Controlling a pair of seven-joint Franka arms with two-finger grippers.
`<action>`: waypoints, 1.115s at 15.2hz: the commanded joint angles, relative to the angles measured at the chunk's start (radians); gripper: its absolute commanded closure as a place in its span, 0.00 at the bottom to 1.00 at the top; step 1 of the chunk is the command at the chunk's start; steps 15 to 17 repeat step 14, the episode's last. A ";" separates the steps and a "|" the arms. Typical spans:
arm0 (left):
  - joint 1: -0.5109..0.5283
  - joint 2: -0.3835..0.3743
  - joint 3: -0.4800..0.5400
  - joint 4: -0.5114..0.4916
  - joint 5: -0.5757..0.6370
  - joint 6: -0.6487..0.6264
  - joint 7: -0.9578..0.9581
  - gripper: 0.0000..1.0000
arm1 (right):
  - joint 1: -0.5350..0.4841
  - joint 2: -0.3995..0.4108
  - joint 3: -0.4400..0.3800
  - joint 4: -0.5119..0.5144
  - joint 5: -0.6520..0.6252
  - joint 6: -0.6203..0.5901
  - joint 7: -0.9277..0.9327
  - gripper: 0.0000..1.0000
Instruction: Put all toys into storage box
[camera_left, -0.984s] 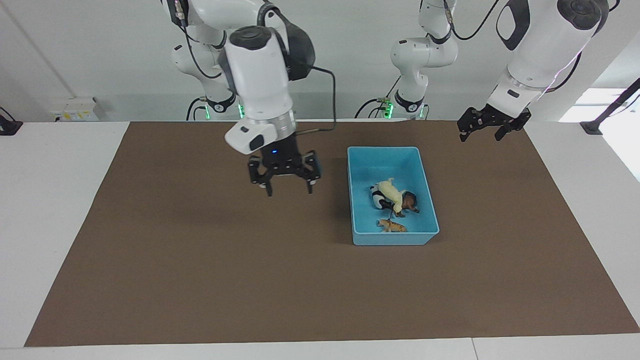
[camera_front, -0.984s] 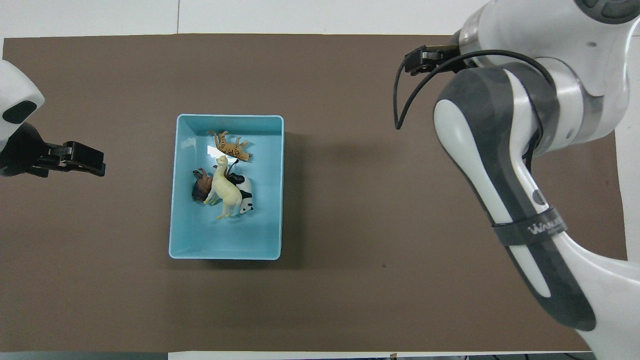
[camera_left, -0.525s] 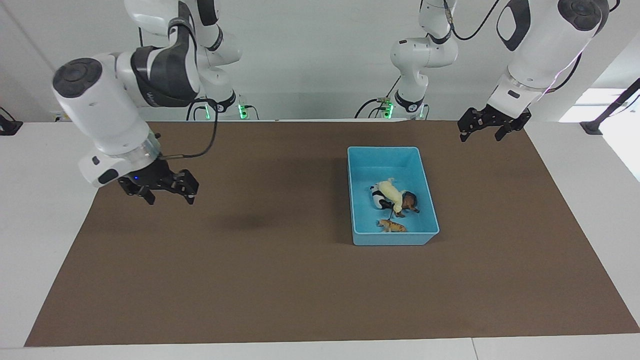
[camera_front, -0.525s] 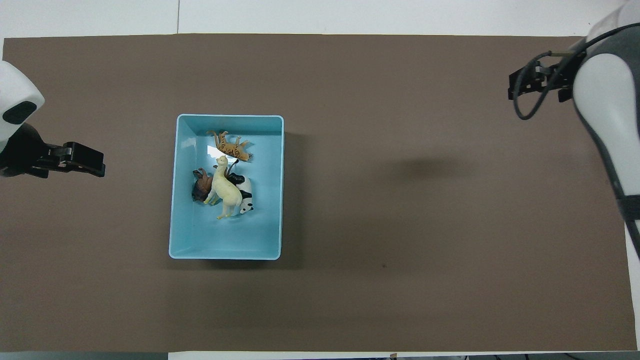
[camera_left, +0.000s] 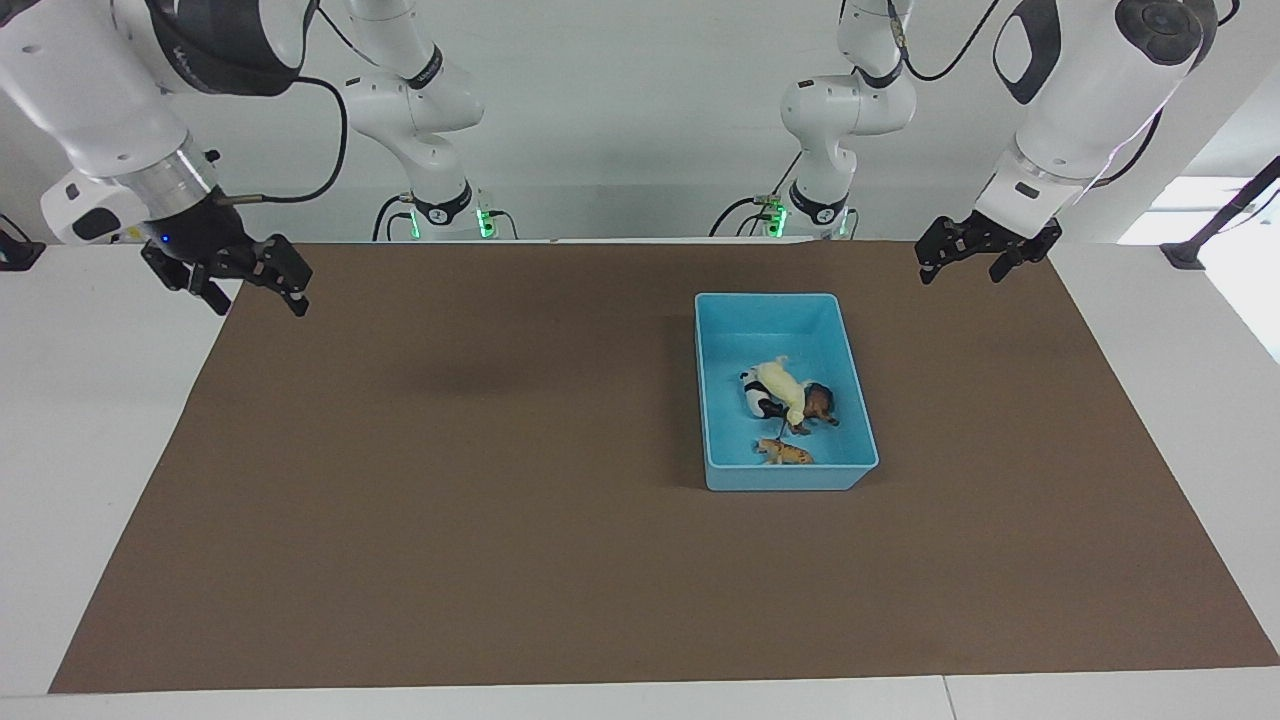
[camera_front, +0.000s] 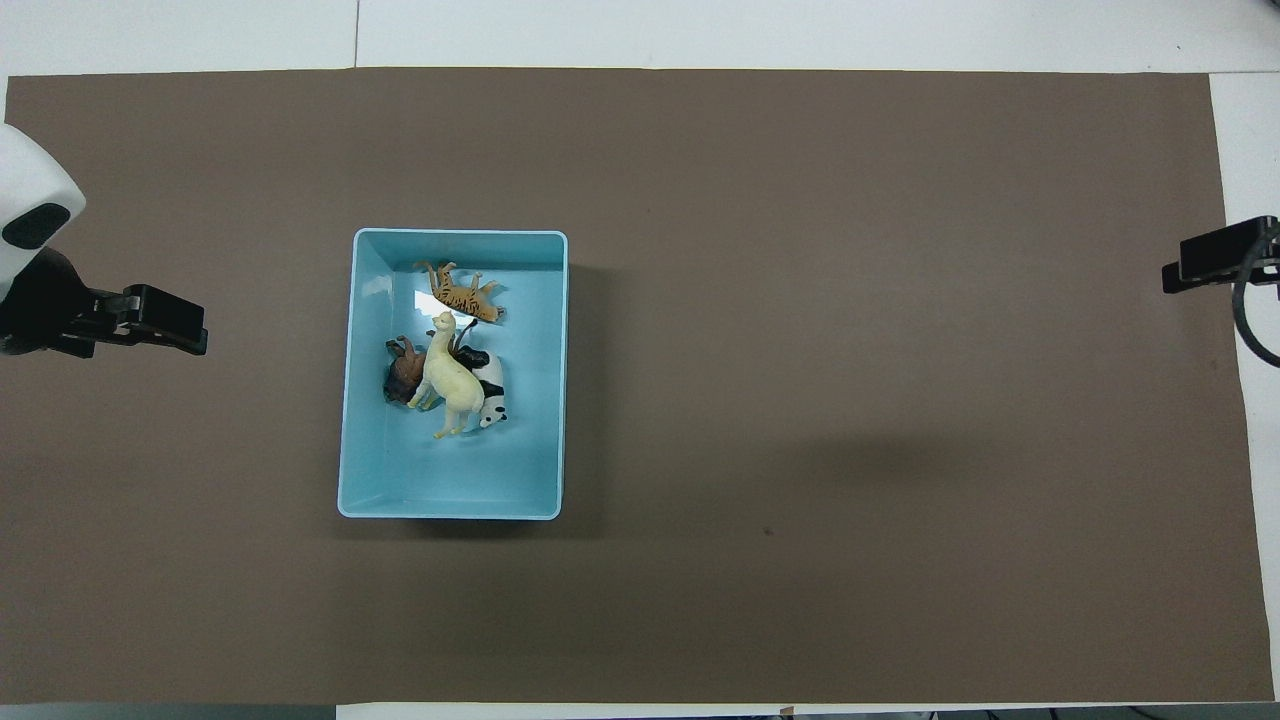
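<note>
We observe the storage box (camera_front: 357, 380), a light blue rectangular bin, resting on the brown mat (camera_left: 450, 520) toward the left arm's end of the table. All four toys lie inside it.

Contents of the box:
1. The tan spotted cat (camera_front: 462, 294) lies on its side in the part of the box farther from the robots, apart from the other three.
2. The cream-white horse-like animal (camera_front: 449, 378) lies on top of two other figurines near the middle of the box.
3. The brown lion (camera_front: 400, 371) lies under it, on the side toward the left arm's end.
4. The black-and-white panda (camera_front: 488, 394) lies under it, on the side toward the right arm's end.

Gripper status:
- The left gripper (camera_left: 975, 258) hangs in the air over the mat's edge at the left arm's end of the table. Its fingers stand apart and hold nothing.
- The right gripper (camera_left: 252, 296) hangs in the air over the mat's edge at the right arm's end of the table, well apart from the box. Its fingers stand apart and hold nothing.

Markings: white lettering appears on the dark band of the right arm in the facing view, but we cannot read it. We find no readable writing on the box or on the figurines.
</note>
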 joint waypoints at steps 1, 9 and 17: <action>0.011 -0.033 -0.005 -0.038 -0.014 0.011 0.010 0.00 | -0.078 -0.018 0.084 -0.042 -0.040 0.001 -0.075 0.00; 0.013 -0.033 -0.005 -0.038 -0.014 0.010 0.008 0.00 | -0.082 -0.015 0.088 -0.036 -0.103 0.004 -0.104 0.00; 0.014 -0.033 -0.004 -0.038 -0.014 0.011 0.008 0.00 | -0.083 -0.015 0.091 -0.036 -0.099 -0.003 -0.137 0.00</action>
